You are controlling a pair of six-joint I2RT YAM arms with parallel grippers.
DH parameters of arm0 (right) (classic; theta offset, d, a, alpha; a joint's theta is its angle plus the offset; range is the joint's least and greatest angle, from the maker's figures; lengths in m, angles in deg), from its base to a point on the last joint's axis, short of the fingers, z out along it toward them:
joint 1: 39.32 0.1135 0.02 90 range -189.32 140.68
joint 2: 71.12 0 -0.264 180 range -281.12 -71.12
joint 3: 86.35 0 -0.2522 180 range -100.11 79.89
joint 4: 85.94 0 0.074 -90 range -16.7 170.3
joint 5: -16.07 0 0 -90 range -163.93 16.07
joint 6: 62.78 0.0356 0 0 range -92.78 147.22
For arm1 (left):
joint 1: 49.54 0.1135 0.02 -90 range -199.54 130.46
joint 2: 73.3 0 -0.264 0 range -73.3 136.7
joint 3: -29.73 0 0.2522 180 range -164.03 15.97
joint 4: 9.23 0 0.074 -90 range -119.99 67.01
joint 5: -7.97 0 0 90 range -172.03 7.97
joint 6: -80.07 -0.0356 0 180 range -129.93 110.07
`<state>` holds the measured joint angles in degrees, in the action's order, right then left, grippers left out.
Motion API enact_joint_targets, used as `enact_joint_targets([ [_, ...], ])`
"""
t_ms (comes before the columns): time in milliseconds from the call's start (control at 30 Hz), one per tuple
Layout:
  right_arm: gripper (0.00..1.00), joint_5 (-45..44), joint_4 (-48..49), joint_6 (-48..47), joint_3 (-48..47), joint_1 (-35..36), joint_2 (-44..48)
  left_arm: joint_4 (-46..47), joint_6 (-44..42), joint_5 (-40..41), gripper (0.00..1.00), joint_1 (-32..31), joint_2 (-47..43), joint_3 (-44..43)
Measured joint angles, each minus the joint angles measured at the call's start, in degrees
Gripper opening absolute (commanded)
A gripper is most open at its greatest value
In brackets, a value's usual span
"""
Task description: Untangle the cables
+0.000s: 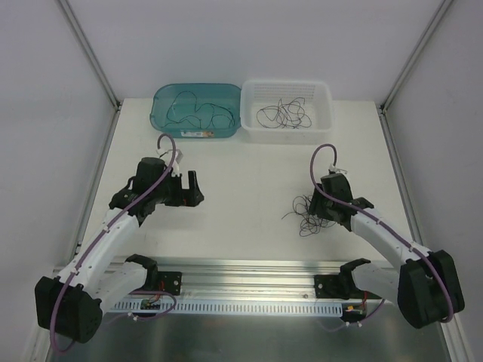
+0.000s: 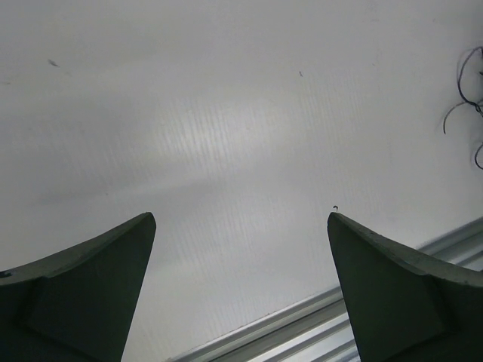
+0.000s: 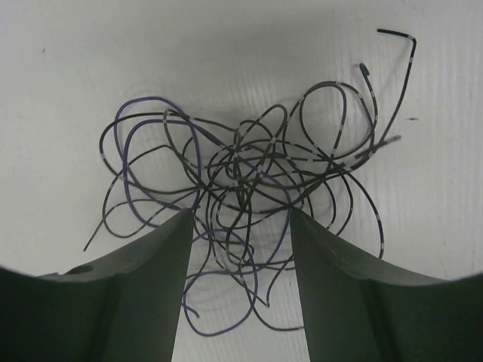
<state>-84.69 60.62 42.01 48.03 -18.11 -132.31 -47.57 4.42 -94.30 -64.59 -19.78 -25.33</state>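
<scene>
A tangle of thin dark cables (image 1: 306,214) lies on the white table right of centre. In the right wrist view the tangle (image 3: 249,173) spreads out ahead of the fingers, with black and purple loops running between them. My right gripper (image 3: 240,219) is open, low over the near part of the tangle, jaws standing either side of several loops. My left gripper (image 1: 193,185) is open and empty over bare table at the left. In the left wrist view (image 2: 241,219) only a few cable ends (image 2: 468,98) show at the right edge.
A teal bin (image 1: 196,111) at the back holds a few loose cables. A white basket (image 1: 287,111) beside it holds several more. A metal rail (image 1: 249,283) runs along the near table edge. White walls stand on both sides.
</scene>
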Motion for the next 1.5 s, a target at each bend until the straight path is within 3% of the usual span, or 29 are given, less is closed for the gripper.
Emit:
enact_joint_targets([
  [100,0.48,-0.39,2.91,0.33,0.33,0.00,-4.39,0.37,1.97,-0.13,0.99,-4.68,0.44,0.00],
  [200,0.15,-0.35,4.72,0.50,0.33,0.00,-7.61,0.68,5.11,0.02,0.99,-9.51,0.70,0.00],
  [300,0.01,-0.17,5.33,0.81,0.33,0.68,-8.55,2.40,9.62,1.40,0.99,-14.78,0.70,0.02],
  [533,0.01,2.10,8.48,4.28,0.28,8.20,-8.22,8.63,20.61,7.78,0.97,-26.25,3.45,-0.02],
  [833,0.01,2.25,15.47,10.49,0.28,20.20,-7.43,13.22,28.87,15.87,0.88,-34.60,18.40,-5.95],
  [1100,0.01,0.59,17.31,13.64,0.85,21.53,-7.43,17.11,32.46,19.82,0.72,-39.43,31.91,-15.19],
  [1500,0.01,0.17,17.70,15.58,2.10,21.53,-7.43,18.67,37.22,21.99,0.61,-43.54,41.88,-18.01],
])
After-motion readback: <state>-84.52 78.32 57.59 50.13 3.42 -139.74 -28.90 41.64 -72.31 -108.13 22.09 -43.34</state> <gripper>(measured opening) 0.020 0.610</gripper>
